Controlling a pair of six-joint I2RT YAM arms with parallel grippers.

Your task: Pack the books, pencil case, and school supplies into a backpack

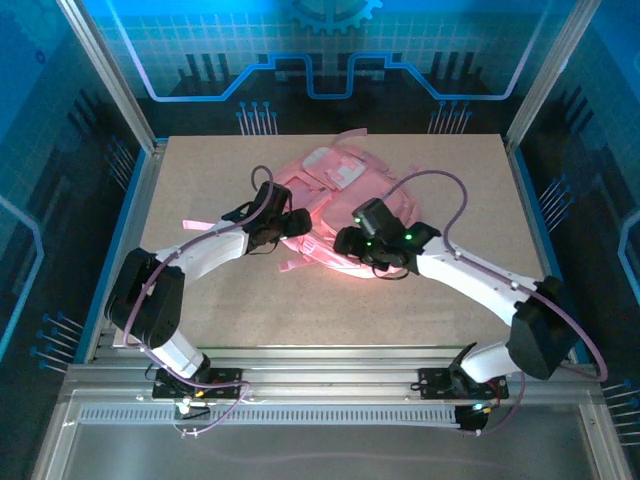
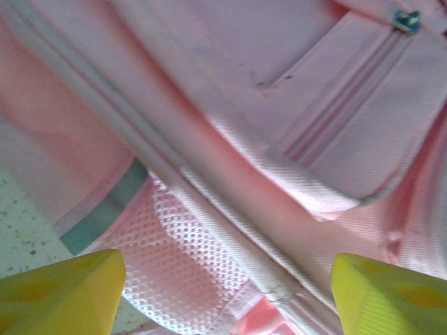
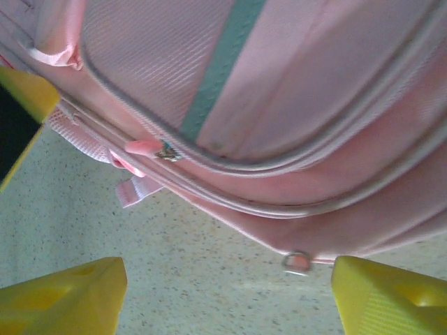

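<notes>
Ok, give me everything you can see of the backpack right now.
The backpack is soft pink woven fabric, lying flat in the middle of the table, with straps trailing on the board. It has a white-grey patch toward the far end, teal strips, a mesh side pocket, piped seams and a pink zip pull. The left gripper and right gripper, both open, hover at its near edge; contact unclear.

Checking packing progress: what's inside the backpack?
Of the backpack, only pink outer fabric, a mesh pocket and a zipper pull show; anything inside is covered.
</notes>
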